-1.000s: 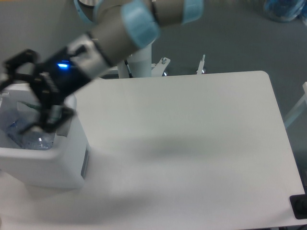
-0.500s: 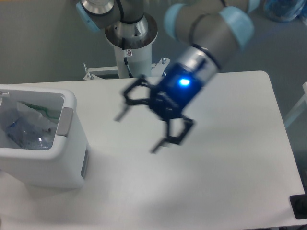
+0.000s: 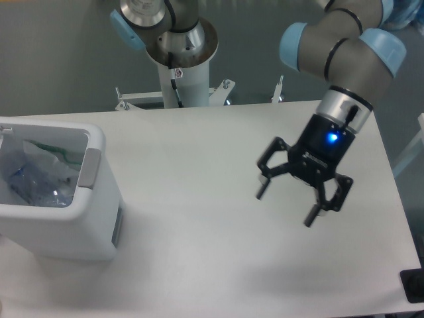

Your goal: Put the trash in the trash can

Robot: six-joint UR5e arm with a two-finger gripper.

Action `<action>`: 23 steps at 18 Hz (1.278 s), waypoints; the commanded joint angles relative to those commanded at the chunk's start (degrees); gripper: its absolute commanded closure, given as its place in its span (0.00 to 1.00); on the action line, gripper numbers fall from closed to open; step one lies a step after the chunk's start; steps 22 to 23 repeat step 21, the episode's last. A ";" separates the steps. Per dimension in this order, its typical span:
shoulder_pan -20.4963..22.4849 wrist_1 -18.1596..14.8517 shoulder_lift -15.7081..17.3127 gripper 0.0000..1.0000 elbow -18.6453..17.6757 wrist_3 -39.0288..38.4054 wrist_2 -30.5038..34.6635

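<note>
Gripper point(image 3: 286, 204): over the right half of the table point(image 3: 199, 199), fingers point(image 3: 262, 189) spread apart, holding nothing

Bottle point(image 3: 36, 189) and bag point(image 3: 43, 156): both lie inside the trash can point(image 3: 93, 225) at the table's left edge; task judged complete

Step in hand: retreat; best done by staying high above the table and well apart from the can, fingers left spread

Change: half a second ago the gripper hung mid-table; a second ago it was over the can; the can's contents look unchanged
</note>
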 joint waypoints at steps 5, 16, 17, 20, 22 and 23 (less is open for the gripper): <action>-2.02 -0.18 -0.17 0.00 0.44 0.00 11.87; -8.79 -0.79 -3.08 0.00 2.11 2.80 32.89; -9.40 -0.88 -2.99 0.00 1.94 4.38 33.50; -9.58 -0.88 -2.99 0.00 1.67 4.48 33.69; -9.58 -0.79 -2.99 0.00 1.58 4.40 33.69; -9.58 -0.79 -2.99 0.00 1.58 4.40 33.69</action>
